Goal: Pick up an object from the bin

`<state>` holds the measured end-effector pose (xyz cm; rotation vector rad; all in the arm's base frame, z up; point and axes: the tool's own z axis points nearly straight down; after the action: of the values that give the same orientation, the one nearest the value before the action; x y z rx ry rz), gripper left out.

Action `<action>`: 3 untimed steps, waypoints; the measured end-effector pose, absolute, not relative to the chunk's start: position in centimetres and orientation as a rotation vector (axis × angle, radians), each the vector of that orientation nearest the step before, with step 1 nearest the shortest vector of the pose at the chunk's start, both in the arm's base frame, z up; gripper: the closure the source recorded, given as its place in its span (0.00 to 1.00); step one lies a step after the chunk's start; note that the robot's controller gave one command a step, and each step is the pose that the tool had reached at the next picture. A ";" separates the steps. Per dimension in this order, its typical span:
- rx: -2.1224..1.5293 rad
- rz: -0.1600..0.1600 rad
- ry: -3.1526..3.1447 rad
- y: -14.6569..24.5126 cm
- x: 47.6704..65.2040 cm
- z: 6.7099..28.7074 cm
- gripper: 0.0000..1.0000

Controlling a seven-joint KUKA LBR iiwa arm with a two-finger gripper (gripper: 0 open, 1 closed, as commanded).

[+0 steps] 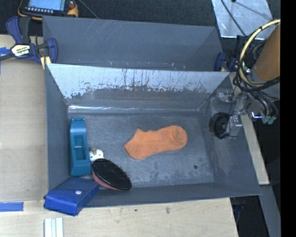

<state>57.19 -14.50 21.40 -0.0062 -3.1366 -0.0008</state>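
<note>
The orange sock [157, 141] lies flat in the middle of the bin [138, 90] floor. I see the gripper [226, 125] to its right, over the sloping right wall and apart from the sock. I cannot tell whether it is open or closed. At the left are a blue tape dispenser [78, 147] and a black round brush [111, 175].

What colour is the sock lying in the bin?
The sock is orange, clearest in the camera view.
</note>
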 end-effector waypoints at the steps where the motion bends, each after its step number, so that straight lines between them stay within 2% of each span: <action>1: -0.001 0.002 -3.145 -14.4 57.4 21.9 0.00; 2: 0.139 0.002 -3.145 -10.4 58.8 14.2 0.00; 3: 0.408 -0.001 -3.114 -6.9 59.2 14.5 0.00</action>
<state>59.17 -6.91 14.52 0.4081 -3.1140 -0.0008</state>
